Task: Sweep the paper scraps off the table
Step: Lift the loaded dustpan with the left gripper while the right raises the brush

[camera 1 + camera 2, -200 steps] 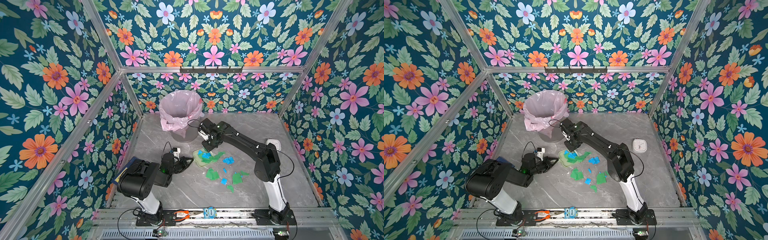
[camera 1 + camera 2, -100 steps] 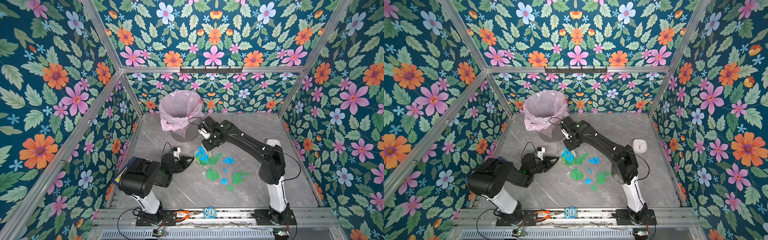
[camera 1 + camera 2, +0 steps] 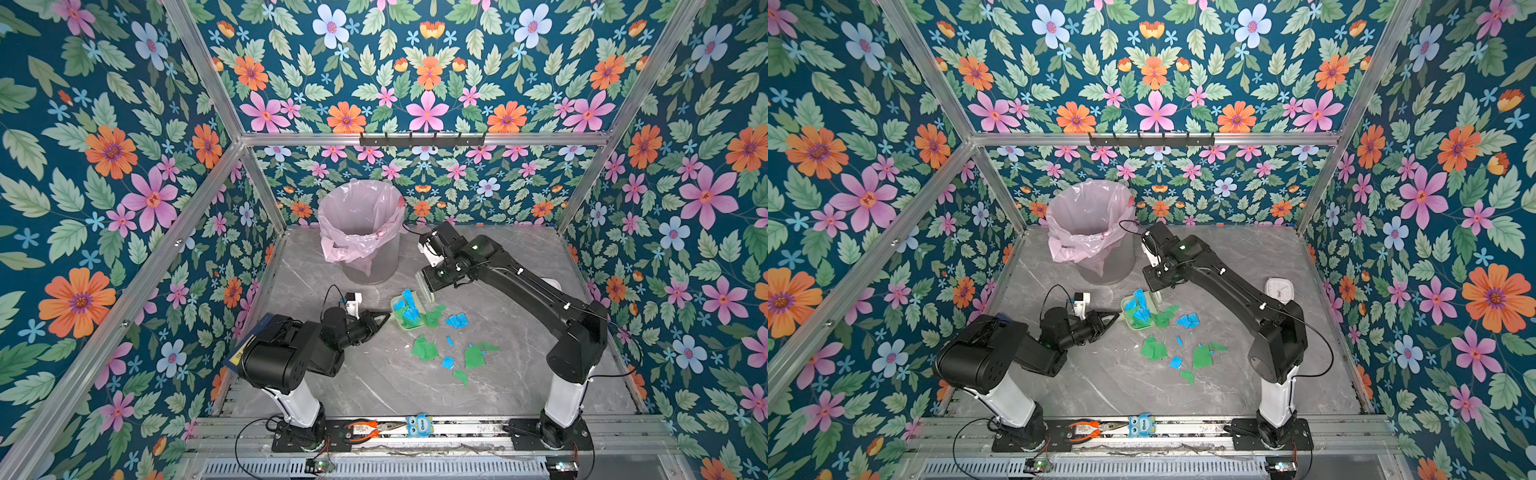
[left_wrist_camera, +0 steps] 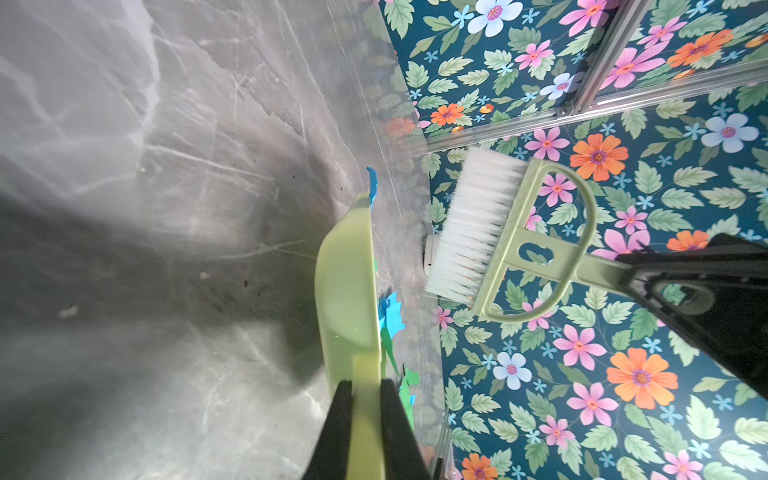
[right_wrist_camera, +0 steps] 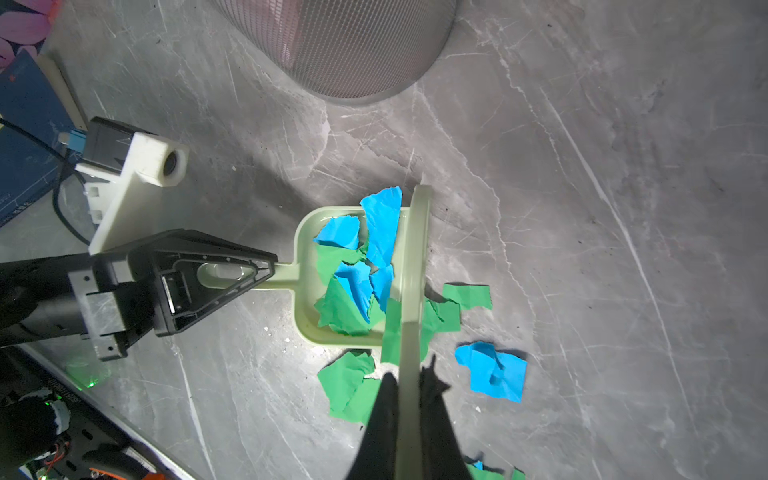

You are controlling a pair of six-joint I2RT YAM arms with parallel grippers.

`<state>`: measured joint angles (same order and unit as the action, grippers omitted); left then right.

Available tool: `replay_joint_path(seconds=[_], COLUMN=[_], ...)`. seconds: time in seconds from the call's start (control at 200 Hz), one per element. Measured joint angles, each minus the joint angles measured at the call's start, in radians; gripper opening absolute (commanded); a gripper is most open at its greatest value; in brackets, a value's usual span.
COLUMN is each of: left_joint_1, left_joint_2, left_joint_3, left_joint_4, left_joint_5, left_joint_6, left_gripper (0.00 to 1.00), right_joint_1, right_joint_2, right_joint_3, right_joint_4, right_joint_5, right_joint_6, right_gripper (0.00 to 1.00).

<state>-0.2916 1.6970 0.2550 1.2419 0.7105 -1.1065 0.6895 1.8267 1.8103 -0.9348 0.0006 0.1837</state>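
Now, starting at your left, the worktop (image 3: 415, 390) runs right up to the flowered side wall. A blue book (image 3: 245, 347) lies along that edge, partly hidden by the left arm, so you have little room there. The left pincer (image 3: 384, 319) is clamped on the handle of the pale green dustpan (image 5: 305, 232), which rests on the worktop near the middle with its mouth turned toward the right. A good share of the paper scraps (image 5: 376, 245), green and blue, lie heaped inside the pan, and one blue piece overhangs its far rim. Just behind the pan stands the mesh bin (image 3: 370, 270) with its pink liner, close enough to block a push toward the back wall. Across the pan's mouth you see the brush (image 5: 417, 249), its handle gripped tight in the right pincer (image 5: 409, 384); you cannot tell whether the bristles touch the surface. Green scraps straddle the pan's lip beneath the brush, and one blue piece lies just beside them to the right. Nearer the front, more green and blue pieces lie scattered loose, apart from the pan. Right of them you have open worktop out to the right arm's base, and a small white dial (image 3: 1279, 289) sits near the right wall. Along the front rail lie orange-handled pliers (image 3: 365, 428) and a blue owl tag (image 3: 418, 424).
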Motion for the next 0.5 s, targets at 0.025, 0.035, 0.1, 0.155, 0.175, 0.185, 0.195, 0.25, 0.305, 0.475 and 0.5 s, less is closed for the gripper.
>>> replay_joint_path(seconds=[0.025, 0.035, 0.1, 0.155, 0.175, 0.185, 0.195, 0.25, 0.305, 0.475, 0.5], left_joint_1=[0.0, 0.0, 0.0, 0.0, 0.0, 0.0, 0.0, 0.0, 0.0, -0.002, -0.003], left_joint_2=[0.007, 0.01, 0.029, 0.045, 0.049, 0.052, 0.054, 0.062, 0.065, 0.048, 0.041], left_joint_3=[0.0, 0.0, 0.002, 0.003, 0.004, 0.004, 0.005, 0.006, 0.008, 0.002, 0.0], left_joint_4=[0.015, 0.021, 0.061, 0.097, 0.106, 0.112, 0.117, 0.144, 0.16, 0.185, 0.186], left_joint_5=[0.003, 0.005, 0.019, 0.025, 0.028, 0.03, 0.031, 0.036, 0.039, 0.042, 0.042], left_joint_6=[-0.016, -0.022, -0.047, -0.072, -0.073, -0.075, -0.078, -0.101, -0.113, -0.145, -0.145], left_gripper=[0.0, 0.0, 0.0, 0.0, 0.0, 0.0, 0.0, 0.0, 0.0, 0.0, 0.0], right_joint_1=[-0.004, -0.005, -0.017, -0.025, -0.028, -0.03, -0.032, -0.039, -0.044, -0.05, -0.05], right_joint_2=[-0.01, -0.013, -0.037, -0.053, -0.06, -0.064, -0.068, -0.088, -0.106, -0.151, -0.154], right_joint_3=[-0.013, -0.016, -0.047, -0.066, -0.073, -0.077, -0.081, -0.099, -0.112, -0.132, -0.132], right_joint_4=[0.003, 0.003, 0.015, 0.023, 0.027, 0.027, 0.028, 0.032, 0.035, 0.048, 0.05], right_joint_5=[0.004, 0.004, 0.011, 0.012, 0.014, 0.014, 0.014, 0.019, 0.027, 0.043, 0.045], right_joint_6=[0.002, 0.003, 0.011, 0.022, 0.022, 0.022, 0.022, 0.024, 0.027, 0.044, 0.045], right_gripper=[0.0, 0.0, 0.0, 0.0, 0.0, 0.0, 0.0, 0.0, 0.0, 0.0, 0.0])
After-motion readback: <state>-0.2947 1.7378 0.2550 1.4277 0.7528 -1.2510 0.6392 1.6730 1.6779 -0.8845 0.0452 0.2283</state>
